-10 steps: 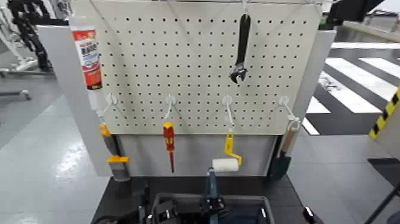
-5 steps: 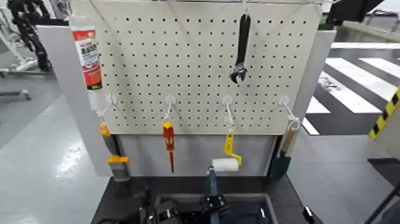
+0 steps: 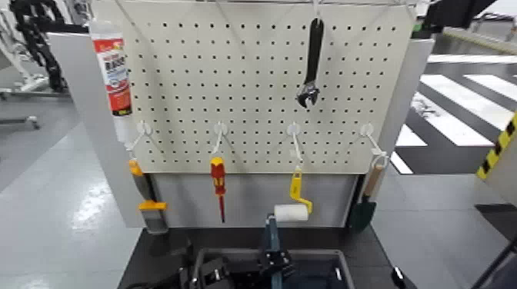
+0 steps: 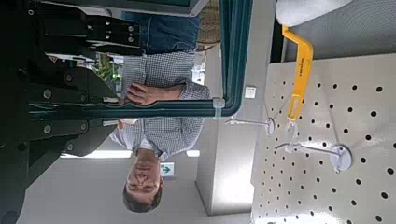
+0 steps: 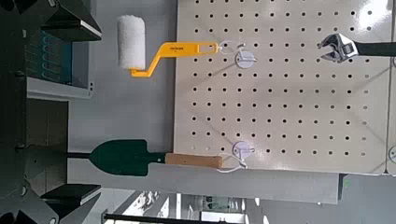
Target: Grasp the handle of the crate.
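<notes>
The dark blue-grey crate (image 3: 201, 257) stands at the near edge of the head view, below the pegboard. Its handle (image 3: 271, 233) rises from the middle as a narrow upright strip. My left gripper (image 3: 274, 265) sits at the handle's lower part. In the left wrist view the handle's bar (image 4: 177, 108) runs between my two dark fingers (image 4: 65, 86), which close on it. My right gripper (image 3: 398, 277) hangs right of the crate. In the right wrist view its fingers (image 5: 67, 21) stand wide apart and empty, with the crate's slatted wall (image 5: 54, 56) beside them.
The pegboard (image 3: 254, 77) stands right behind the crate with a black wrench (image 3: 311, 65), a red-and-yellow screwdriver (image 3: 218, 184), a yellow paint roller (image 3: 294, 206), a green trowel (image 3: 365, 206), a scraper (image 3: 146, 201) and a sealant tube (image 3: 112, 73). A person in a checked shirt (image 4: 163, 84) shows in the left wrist view.
The crate's rim has shifted very slightly at the frame's bottom edge. The handle and both grippers stay about where they were.
</notes>
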### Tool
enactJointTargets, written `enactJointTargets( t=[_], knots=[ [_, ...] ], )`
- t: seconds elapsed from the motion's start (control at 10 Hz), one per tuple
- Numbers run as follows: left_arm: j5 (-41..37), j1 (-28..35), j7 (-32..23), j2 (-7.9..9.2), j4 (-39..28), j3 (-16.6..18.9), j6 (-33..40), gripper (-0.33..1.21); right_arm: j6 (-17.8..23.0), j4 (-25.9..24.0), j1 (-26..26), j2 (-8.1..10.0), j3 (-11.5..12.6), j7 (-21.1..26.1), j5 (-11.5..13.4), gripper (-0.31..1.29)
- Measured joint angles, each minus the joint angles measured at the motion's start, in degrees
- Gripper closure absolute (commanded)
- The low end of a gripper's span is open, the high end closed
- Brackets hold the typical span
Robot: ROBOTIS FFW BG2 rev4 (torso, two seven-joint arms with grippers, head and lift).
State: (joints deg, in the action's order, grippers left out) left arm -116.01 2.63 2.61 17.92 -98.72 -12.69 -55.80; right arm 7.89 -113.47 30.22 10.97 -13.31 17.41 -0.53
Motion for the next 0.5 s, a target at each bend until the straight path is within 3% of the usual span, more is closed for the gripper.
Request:
enactJointTargets(
  t=[0.5],
  knots=[
    [0.1,0.0,0.5,-0.29,0.4,0.0,-0.1,1.17,0.1,0.0,-0.4,0.73,-0.8,0.5,1.0,0.15]
  ],
)
